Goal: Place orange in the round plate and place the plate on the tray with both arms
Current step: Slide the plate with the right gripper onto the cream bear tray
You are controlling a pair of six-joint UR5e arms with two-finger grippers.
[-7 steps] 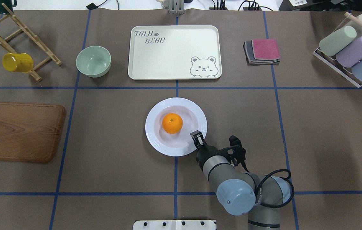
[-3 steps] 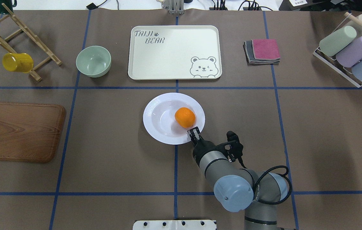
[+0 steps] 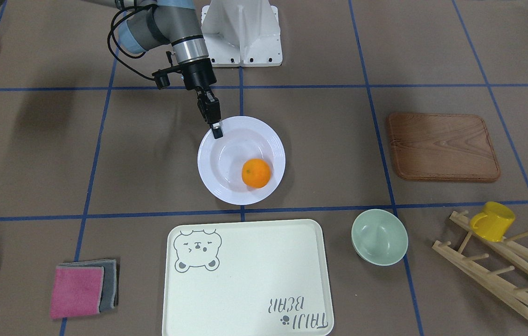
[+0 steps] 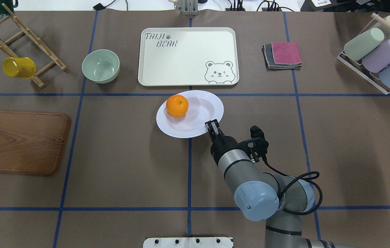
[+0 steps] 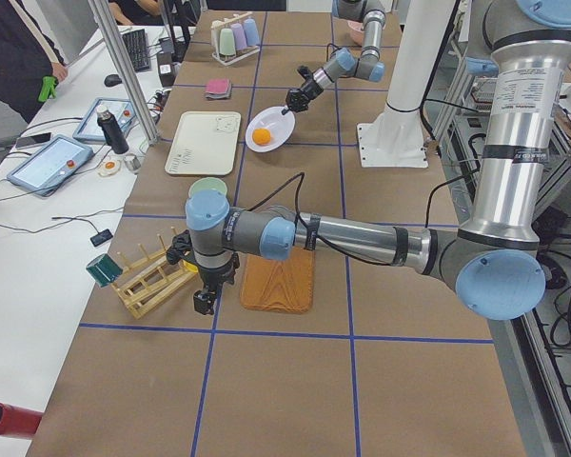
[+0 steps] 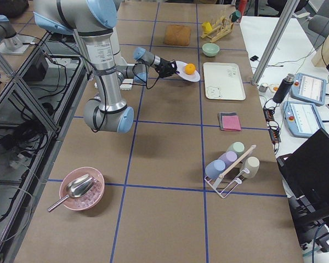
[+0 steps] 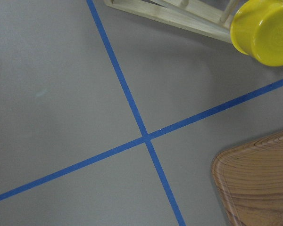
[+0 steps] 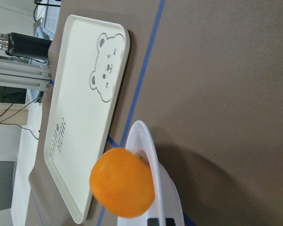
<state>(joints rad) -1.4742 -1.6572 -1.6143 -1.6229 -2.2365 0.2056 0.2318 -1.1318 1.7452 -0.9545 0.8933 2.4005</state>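
Orange sits in the round plate, rolled toward its far edge. I see the right gripper clamped on the near rim, the plate tilted, just short of the tray. Over by the wooden board hangs the left gripper; I can't tell how its jaws stand.

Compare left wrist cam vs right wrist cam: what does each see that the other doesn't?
Left wrist only: the yellow mug at the wooden peg rack, plus a corner of the wooden board. Right wrist only: the orange in the round plate, seen nearly edge-on, with the bear tray beyond it. Both: the table cover crossed by blue tape lines.
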